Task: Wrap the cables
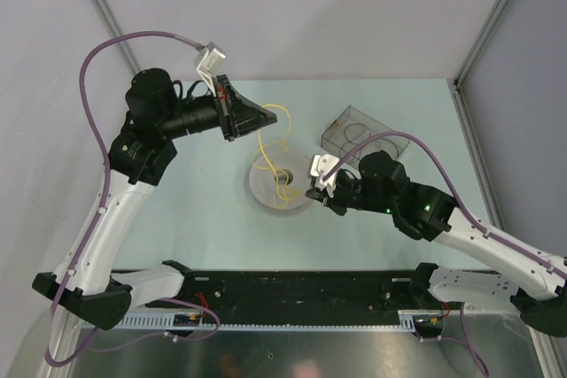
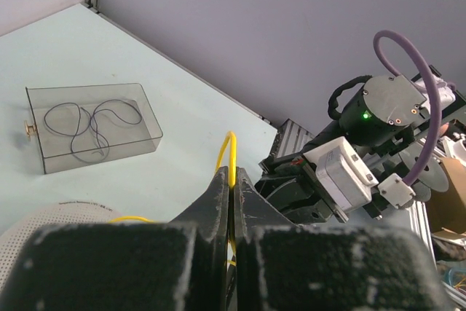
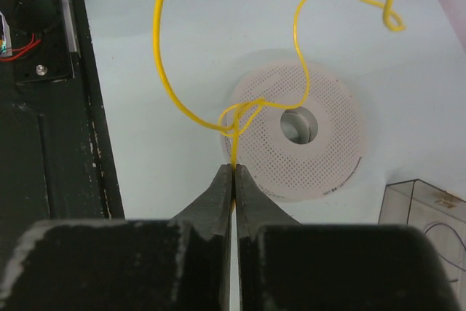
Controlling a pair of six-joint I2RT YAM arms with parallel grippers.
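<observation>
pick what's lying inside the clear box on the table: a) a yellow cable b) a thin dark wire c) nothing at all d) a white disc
B: a thin dark wire lies looped on the floor of the clear box, while the yellow cable is outside it, by the white disc.

**Around the workspace**

A pale green tabletop carries a white, round, perforated plastic disc with a hole through its middle. Close beside it, near the far right corner, stands a smoky clear plastic box holding a thin dark looped wire. Plain grey walls enclose the table. A black base plate and a white slotted duct line the near edge.
</observation>
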